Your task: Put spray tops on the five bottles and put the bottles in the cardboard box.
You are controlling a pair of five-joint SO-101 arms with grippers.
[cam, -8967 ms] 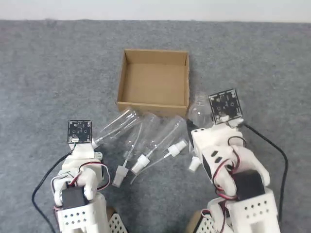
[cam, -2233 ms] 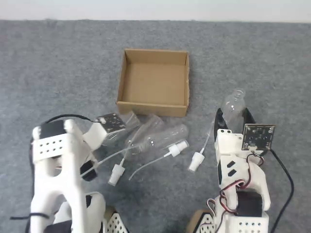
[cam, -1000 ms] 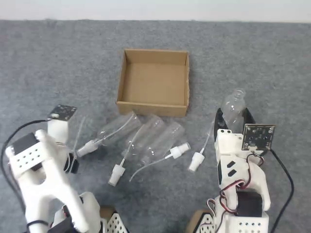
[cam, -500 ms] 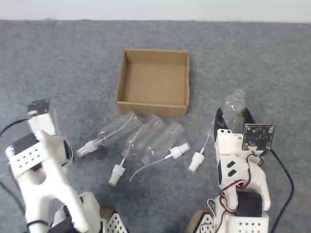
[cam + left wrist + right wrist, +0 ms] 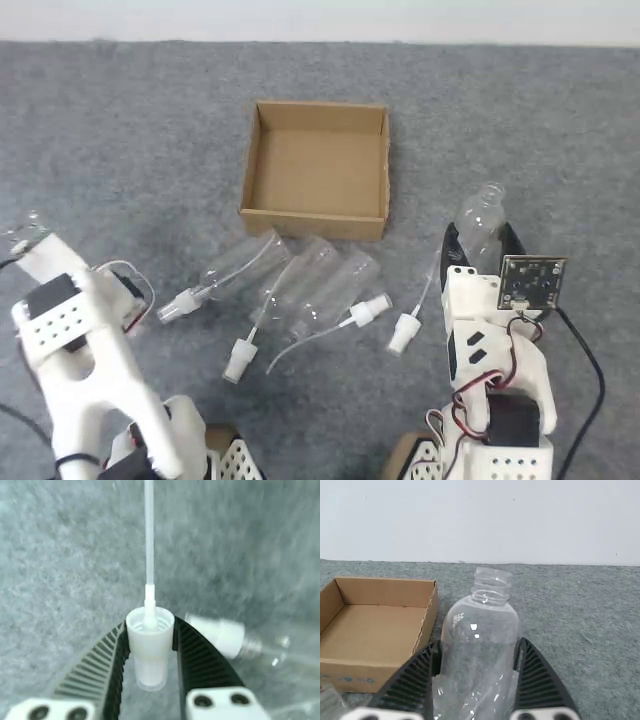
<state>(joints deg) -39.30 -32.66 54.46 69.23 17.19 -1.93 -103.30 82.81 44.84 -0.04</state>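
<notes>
My right gripper (image 5: 480,243) is shut on a clear bottle (image 5: 481,220) held upright to the right of the cardboard box (image 5: 262,165), its neck open. In the right wrist view the bottle (image 5: 480,630) stands between the fingers of the right gripper (image 5: 479,651), with the box (image 5: 427,612) beyond. My left gripper (image 5: 150,630) is shut on a white spray top (image 5: 149,652) whose thin tube (image 5: 149,535) points away over the carpet. The left arm (image 5: 72,325) stands at the table's far left. Three bottles (image 5: 300,275) and several spray tops lie below the box.
A loose spray top (image 5: 404,331) lies just left of the right arm. One lying bottle (image 5: 240,262) has a top (image 5: 176,305) at its mouth, seen also as a top (image 5: 220,636) past my left fingers. Grey carpet covers the table.
The left arm has swung from the bottle heap out to the far left, carrying the spray top. The right arm has moved a little to the right with its upright bottle.
</notes>
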